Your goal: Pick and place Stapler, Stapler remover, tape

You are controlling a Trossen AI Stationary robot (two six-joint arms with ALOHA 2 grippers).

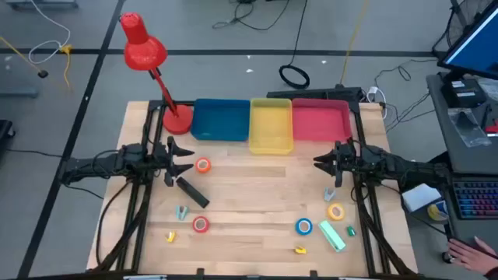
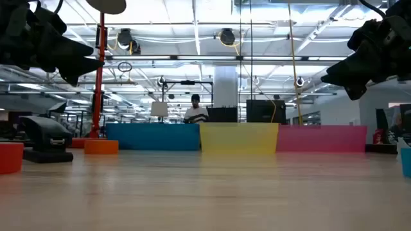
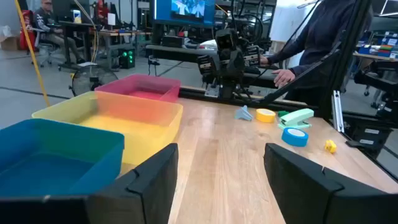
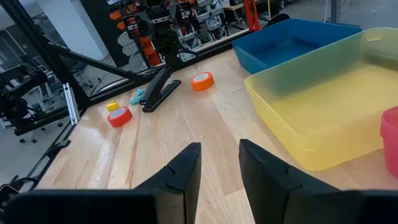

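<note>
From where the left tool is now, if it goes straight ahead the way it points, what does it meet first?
Probably nothing close: the left tool, fingers apart, points across bare table toward the right tool on the far side. The yellow bin lies beside that line and the orange tape roll lies near it but lower. Depth is unclear.

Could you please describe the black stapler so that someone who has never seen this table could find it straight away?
Start at the red desk lamp at the table's back left corner, then come forward past the blue bin. The black stapler lies flat on the wood just in front of the orange tape roll. It is the only long dark bar among small, bright pieces.
</note>
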